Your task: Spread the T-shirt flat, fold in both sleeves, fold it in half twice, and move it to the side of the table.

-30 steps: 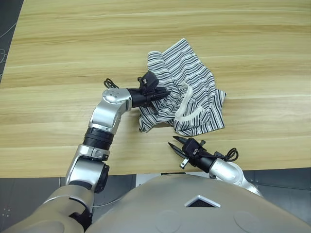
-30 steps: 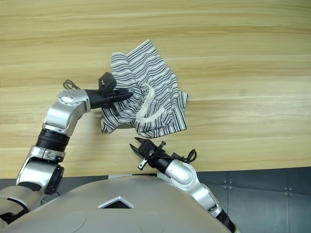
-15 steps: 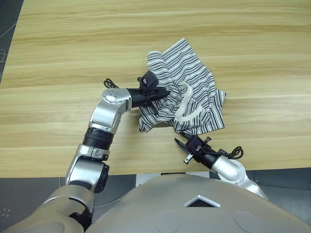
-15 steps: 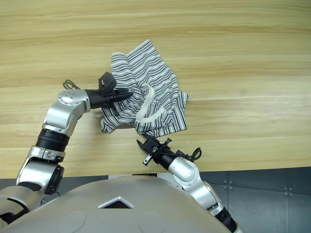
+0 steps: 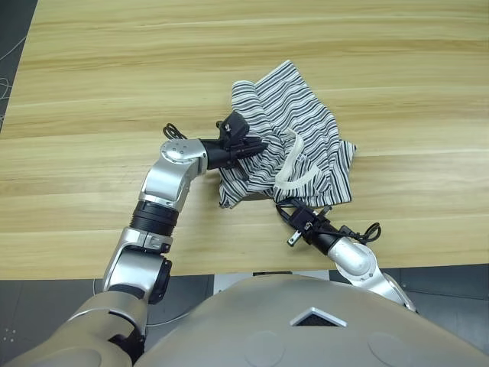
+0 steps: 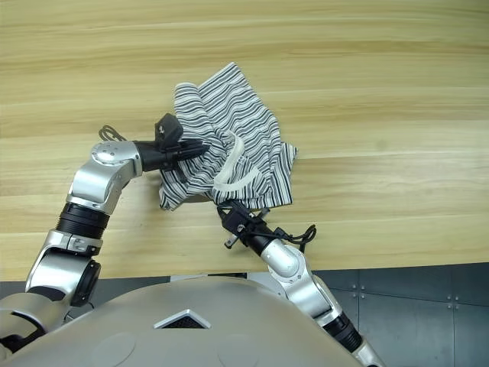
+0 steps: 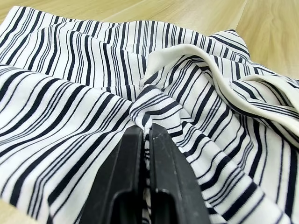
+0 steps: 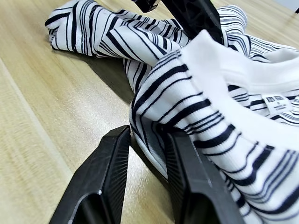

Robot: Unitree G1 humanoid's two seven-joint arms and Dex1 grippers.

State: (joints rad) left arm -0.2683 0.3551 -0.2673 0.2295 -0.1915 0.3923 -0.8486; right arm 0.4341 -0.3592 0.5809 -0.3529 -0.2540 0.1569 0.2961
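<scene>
A black-and-white striped T-shirt lies crumpled in the middle of the wooden table, its white collar band curling up on top. My left gripper comes in from the left and is shut on a raised fold of the T-shirt; in the left wrist view the left gripper has its two black fingers pressed together on the cloth. My right gripper is at the shirt's near edge. It stands open, with the striped hem lying between its fingers.
Bare wood runs all around the shirt, widest at the far side and to the left. The table's near edge lies just behind the right gripper, and dark floor shows beyond it.
My right gripper has moved forward from near the table's front edge to the shirt's near hem. The left arm and the shirt have stayed put.
</scene>
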